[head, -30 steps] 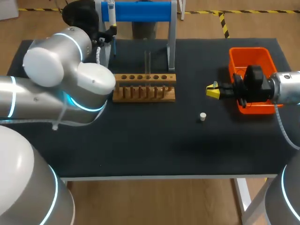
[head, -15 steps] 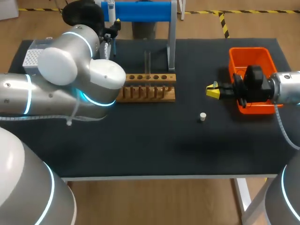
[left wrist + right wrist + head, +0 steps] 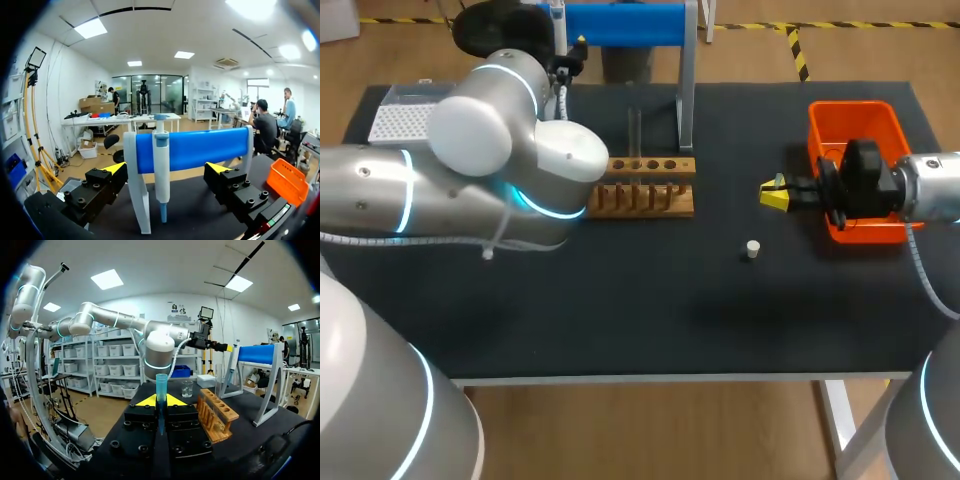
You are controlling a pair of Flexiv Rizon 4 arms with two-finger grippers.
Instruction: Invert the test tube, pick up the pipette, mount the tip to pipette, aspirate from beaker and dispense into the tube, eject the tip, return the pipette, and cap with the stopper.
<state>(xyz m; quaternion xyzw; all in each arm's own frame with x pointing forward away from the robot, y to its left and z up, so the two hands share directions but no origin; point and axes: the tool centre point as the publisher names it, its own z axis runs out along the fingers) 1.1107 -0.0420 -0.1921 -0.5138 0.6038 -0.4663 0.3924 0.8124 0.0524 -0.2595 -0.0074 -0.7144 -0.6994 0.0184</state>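
Pipette tip pinched in right pincer [image 3: 160,401]; left pincer [image 3: 166,168] wide-open.

You have bright, even light from ceiling panels [image 3: 92,28], which glare white in both wrist views; the dark desk [image 3: 650,320] shows only faint, soft-edged shadows.

Left arm [image 3: 470,190] reaches to the back, jaws wide apart (right arm [image 3: 930,190] low, jaws closed).

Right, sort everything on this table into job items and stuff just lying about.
Job: pipette, blue tip in the right gripper, test tube, beaker, stopper, tip box.
Lying about: wooden rack, blue stand, orange bin. These are holders only.
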